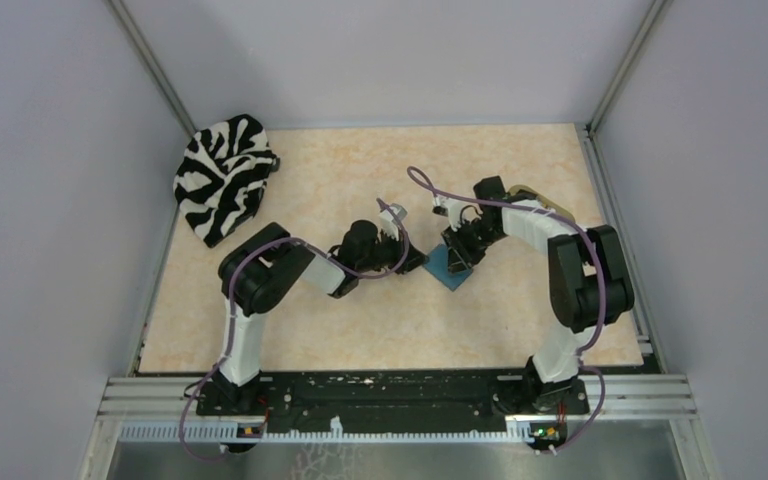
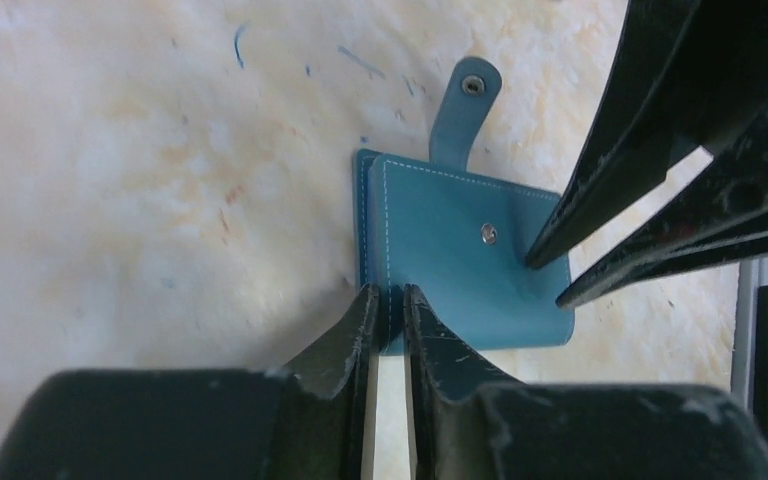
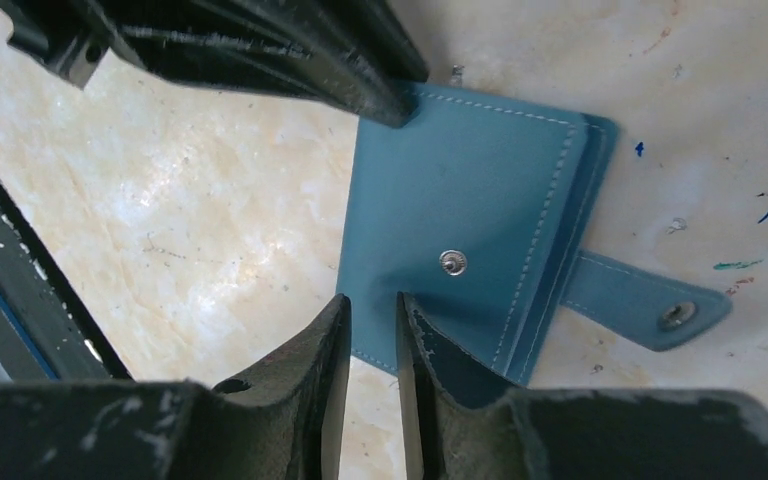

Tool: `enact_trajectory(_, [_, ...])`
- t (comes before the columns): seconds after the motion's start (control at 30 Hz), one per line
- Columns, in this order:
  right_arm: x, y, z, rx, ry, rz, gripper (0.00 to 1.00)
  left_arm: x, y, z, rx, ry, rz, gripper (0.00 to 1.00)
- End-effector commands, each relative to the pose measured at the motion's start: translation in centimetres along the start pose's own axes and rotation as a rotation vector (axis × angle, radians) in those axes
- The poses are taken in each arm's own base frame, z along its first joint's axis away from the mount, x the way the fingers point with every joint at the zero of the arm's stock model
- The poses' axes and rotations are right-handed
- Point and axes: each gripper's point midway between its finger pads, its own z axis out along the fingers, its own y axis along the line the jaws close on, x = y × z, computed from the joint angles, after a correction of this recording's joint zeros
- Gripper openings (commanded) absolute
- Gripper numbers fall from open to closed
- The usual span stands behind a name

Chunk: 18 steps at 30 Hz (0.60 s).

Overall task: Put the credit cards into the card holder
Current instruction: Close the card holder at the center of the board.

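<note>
The desk [image 1: 360, 330] carries the wallet [image 1: 449, 270] at its centre, flat and folded shut, between my two arms. My left fingers [image 2: 345, 340] are drawn nearly together, pinching its near corner. My right fingers [image 3: 325, 350] stand a slit apart at the opposite edge; whether they grip it I cannot tell. The tab [image 2: 463, 110] lies unsnapped. I see no cards. I judge this is the opening step: next I must hold one leaf down and peel the cover back without dragging the wallet.
</note>
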Motion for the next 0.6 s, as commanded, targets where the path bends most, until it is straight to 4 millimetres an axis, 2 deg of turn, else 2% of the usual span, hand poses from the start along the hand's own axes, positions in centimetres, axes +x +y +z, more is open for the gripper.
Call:
enact_trajectory(0.0, [-3.0,1.3,-2.6,-0.033,-0.118,-0.083,0.25,4.3,1.4,-2.4,-0.210,0.081,-0.048,0.12])
enact_trajectory(0.1, [-3.9,1.4,-3.6,-0.019,-0.161,-0.109,0.28,4.8,1.0,-3.0,-0.251,0.084,-0.057,0.11])
enact_trajectory(0.23, [-4.3,0.4,-3.9,0.035,-0.151,-0.110,0.31,4.9,0.8,-3.1,-0.277,0.103,-0.087,0.11])
enact_trajectory(0.43, [-1.4,-1.3,-3.0,0.095,-0.026,-0.082,0.28,3.8,0.0,-3.2,-0.267,0.079,-0.108,0.13])
enact_trajectory(0.57, [0.7,-3.0,-2.0,0.163,0.038,-0.041,0.20,2.2,-1.2,-3.6,-0.232,0.034,-0.114,0.22])
